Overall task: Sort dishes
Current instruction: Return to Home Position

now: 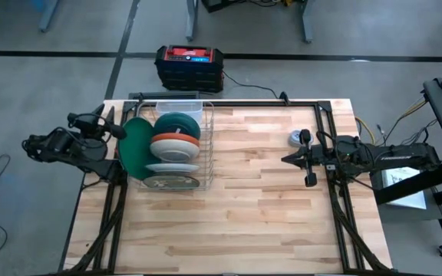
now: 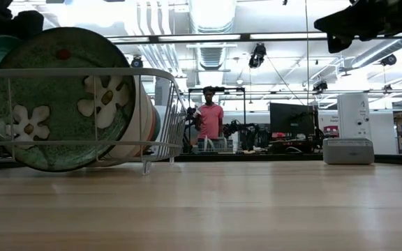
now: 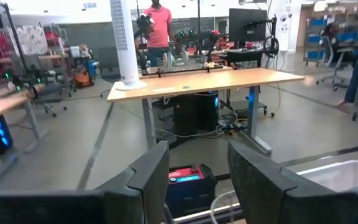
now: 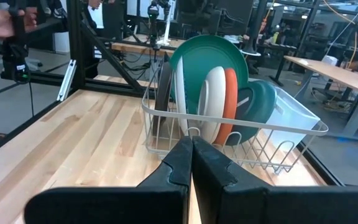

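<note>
Silver wire rack (image 1: 206, 146) stands at the upper left of the wooden table (image 1: 267, 222) in the high view. It holds all the dishes on edge.
- Large dark green plate (image 1: 133, 149): at the rack's left side.
- Teal bowl (image 1: 176, 125), orange dish (image 1: 176, 142), white dish (image 1: 172, 156): packed in a row down the frame.
- Speckled plate (image 1: 171, 182): lowest in the row. In the low view it fills the left of the frame and shows white flowers.

Left gripper (image 1: 112, 123): at the frame's left, off the table edge and just beside the rack. Its fingers are spread apart and hold nothing.

Right gripper (image 1: 288, 159): right of centre, above the table and well apart from the rack. Its fingers are pressed together with nothing between them. A small grey round device (image 1: 295, 139) lies just above it in the frame.
</note>
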Controlling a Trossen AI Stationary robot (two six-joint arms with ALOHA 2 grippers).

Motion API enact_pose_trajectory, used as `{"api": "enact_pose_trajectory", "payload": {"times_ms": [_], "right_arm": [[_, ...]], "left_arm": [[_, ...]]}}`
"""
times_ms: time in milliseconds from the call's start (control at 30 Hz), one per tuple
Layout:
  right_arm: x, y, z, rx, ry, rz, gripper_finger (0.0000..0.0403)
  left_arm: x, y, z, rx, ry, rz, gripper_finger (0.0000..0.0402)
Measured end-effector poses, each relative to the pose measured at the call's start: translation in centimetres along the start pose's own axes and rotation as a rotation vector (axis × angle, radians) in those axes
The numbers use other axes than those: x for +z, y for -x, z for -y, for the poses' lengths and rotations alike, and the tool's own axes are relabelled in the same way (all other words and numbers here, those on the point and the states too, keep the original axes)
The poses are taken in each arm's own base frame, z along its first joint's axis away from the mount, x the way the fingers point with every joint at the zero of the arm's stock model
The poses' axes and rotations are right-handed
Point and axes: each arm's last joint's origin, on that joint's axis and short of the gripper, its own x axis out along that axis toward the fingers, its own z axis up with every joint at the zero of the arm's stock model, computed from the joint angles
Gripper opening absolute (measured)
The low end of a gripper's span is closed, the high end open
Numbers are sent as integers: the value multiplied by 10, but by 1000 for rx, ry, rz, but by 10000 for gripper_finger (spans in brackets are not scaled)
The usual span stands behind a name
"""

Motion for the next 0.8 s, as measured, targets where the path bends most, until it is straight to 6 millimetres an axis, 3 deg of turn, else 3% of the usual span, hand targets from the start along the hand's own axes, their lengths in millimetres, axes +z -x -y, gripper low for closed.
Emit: {"api": "enact_pose_trajectory", "payload": {"times_ms": [200, 400, 533, 800], "right_arm": [[0, 0, 0, 0, 4, 0, 2], [0, 0, 0, 0, 28, 0, 2], [0, 0, 0, -1, 34, 0, 2], [0, 0, 0, -1, 48, -2, 2]], "left_arm": [[-8, 0, 8, 4, 49, 3, 154], [5, 0, 23, -1, 156, -1, 154], [11, -1, 27, 25, -23, -4, 154], [15, -3, 18, 117, -175, -15, 154]]}}
